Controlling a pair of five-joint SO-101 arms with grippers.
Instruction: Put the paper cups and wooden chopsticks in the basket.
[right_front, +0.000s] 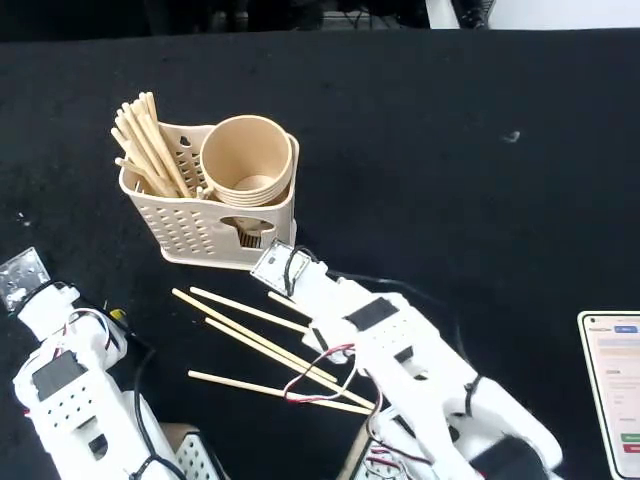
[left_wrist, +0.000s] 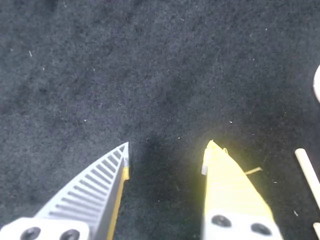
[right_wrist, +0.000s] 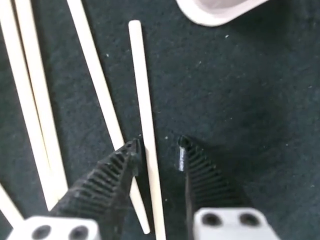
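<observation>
Black cloth table, and the white slotted basket sits toward the far left of it. A stack of paper cups already stands inside, mouth up, and a bundle of chopsticks leans out of the compartment beside them. On the cloth in front of the basket lie the loose chopsticks, fanned out between the two arms.

The right arm stretches over them, its wrist just in front of the basket. The right gripper is partly open and low over the cloth, straddling one chopstick. The stick runs between the fingers, close against one of them, and is not pinched. More sticks lie just beside it, and the basket's rounded corner is close ahead.

The left arm is down at the near left corner. The left gripper is spread wide over bare cloth and holds nothing. A lit screen lies at the table's right edge.
</observation>
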